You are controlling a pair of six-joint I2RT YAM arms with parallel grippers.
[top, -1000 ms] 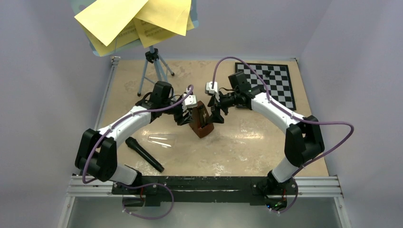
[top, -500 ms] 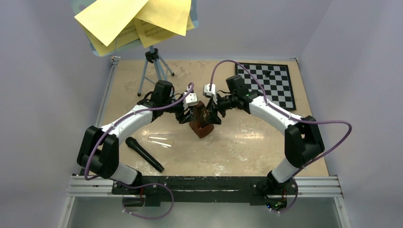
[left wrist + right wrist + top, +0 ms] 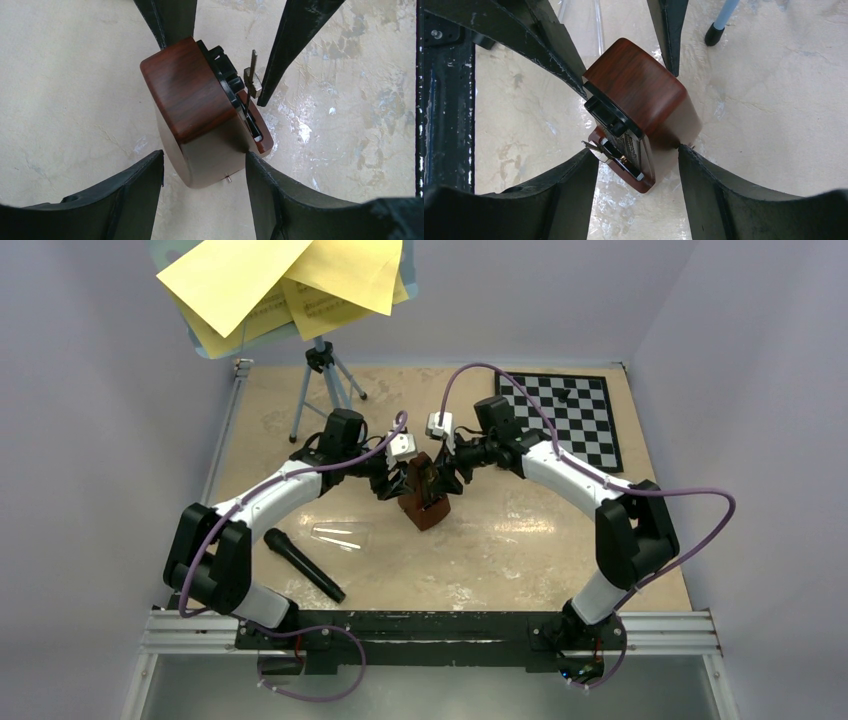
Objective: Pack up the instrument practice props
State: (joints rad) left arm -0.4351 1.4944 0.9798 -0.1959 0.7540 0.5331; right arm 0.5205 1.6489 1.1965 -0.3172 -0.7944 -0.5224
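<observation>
Left wrist view: closed on the small brown wooden pyramid-shaped metronome (image 3: pixel 192 100), the left claw (image 3: pixel 202 157), fingers flush to both sides. Opposite, straddling the same metronome, the right claw (image 3: pixel 636 150), narrowed, one fingertip hard by the thin metal pendulum (image 3: pixel 251 80) and its weight; cannot tell whether gripping yet.

Likely trouble: bending or snagging that exposed pendulum if squeezed further; twisting or tipping the metronome on the mottled beige desk (image 3: pixel 520 550) if pulled two ways at once; slipping off the sloped sides.

Metronome at mid-frame in the top view, between both claws. Farther back, upper left, not yet packed: light-blue tripod music stand (image 3: pixel 320 357) carrying yellow sheet-music pages (image 3: pixel 250 280), liable to slide off if jolted.

Against a second ago: right claw then wide and clear to the right of the metronome, now shifted in and narrowed around it. Left claw, metronome and music stand unchanged.
</observation>
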